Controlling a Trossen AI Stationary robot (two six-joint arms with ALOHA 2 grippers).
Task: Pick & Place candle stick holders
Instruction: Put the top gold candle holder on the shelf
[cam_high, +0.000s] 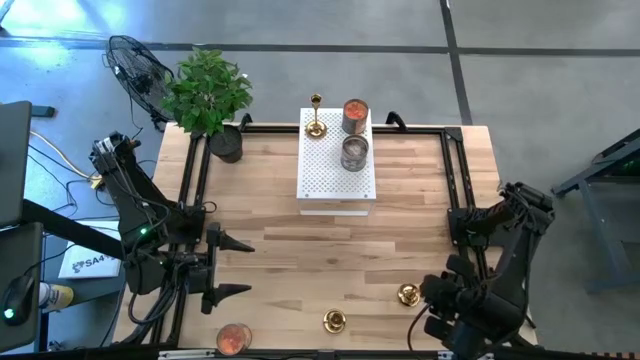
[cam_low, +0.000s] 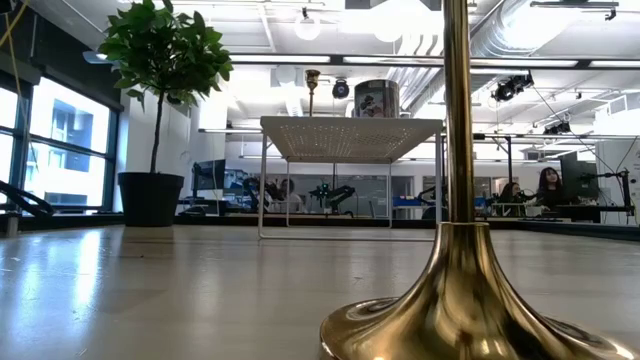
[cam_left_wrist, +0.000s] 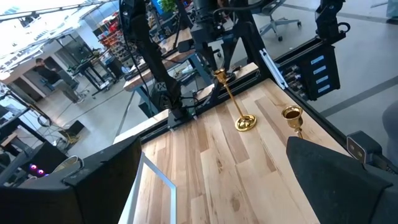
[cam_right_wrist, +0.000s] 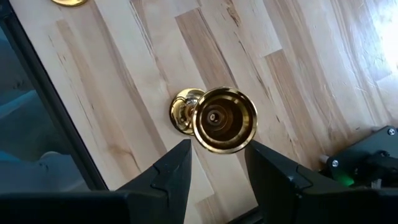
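I see three candle stick holders (cam_high: 407, 295) of polished, mirror-glossy gold brass on my pale, smooth wooden tabletop (cam_high: 400, 230) with visible grain. The white perforated block (cam_high: 335, 165) looks matt, and my right fingers (cam_right_wrist: 171, 174) are dull black plastic

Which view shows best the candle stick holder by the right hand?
The right wrist view: the candle stick holder fills the middle, cup and base clear. High view: a tiny spot. Left wrist view: far off, from the side. Low view: cannot tell.
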